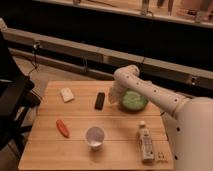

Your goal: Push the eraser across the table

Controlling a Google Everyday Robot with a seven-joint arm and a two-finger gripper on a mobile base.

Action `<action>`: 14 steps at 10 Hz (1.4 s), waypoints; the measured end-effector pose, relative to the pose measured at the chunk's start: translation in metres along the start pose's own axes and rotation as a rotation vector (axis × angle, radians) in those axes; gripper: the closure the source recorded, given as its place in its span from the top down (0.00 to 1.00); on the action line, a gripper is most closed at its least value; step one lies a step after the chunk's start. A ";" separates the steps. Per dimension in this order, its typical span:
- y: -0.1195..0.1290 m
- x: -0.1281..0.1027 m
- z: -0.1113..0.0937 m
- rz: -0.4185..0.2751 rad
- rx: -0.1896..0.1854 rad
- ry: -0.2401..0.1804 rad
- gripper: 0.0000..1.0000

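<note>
The eraser (pixel 100 100), a small flat black bar, lies on the far middle of the light-wood table (pixel 75 150). My gripper (pixel 113 99) hangs low over the table just right of the eraser, between it and the green bowl (pixel 134 101). The white arm reaches in from the right, with its elbow above the bowl. The gripper does not touch the eraser.
A white block (pixel 66 94) lies at the far left. An orange carrot (pixel 62 128) lies at the left. A clear cup (pixel 95 137) stands front middle. A white bottle (pixel 146 142) lies front right. A black chair (pixel 10 100) stands left of the table.
</note>
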State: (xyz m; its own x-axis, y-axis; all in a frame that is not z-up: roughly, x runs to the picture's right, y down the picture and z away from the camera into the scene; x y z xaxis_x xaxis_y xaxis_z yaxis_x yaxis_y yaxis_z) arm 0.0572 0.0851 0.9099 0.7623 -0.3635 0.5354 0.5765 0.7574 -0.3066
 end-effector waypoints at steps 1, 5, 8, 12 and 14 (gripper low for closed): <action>0.000 0.004 0.004 -0.006 0.005 -0.009 0.00; -0.009 0.009 0.022 -0.034 -0.005 -0.023 0.00; -0.009 0.012 0.029 -0.040 -0.011 -0.031 0.00; -0.020 0.008 0.019 -0.047 0.001 -0.030 0.00; -0.024 0.007 0.026 -0.060 -0.002 -0.032 0.00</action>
State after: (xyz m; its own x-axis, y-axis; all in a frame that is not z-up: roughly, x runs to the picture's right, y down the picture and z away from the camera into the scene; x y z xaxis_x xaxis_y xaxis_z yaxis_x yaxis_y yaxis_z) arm 0.0414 0.0786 0.9414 0.7165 -0.3907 0.5778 0.6215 0.7338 -0.2744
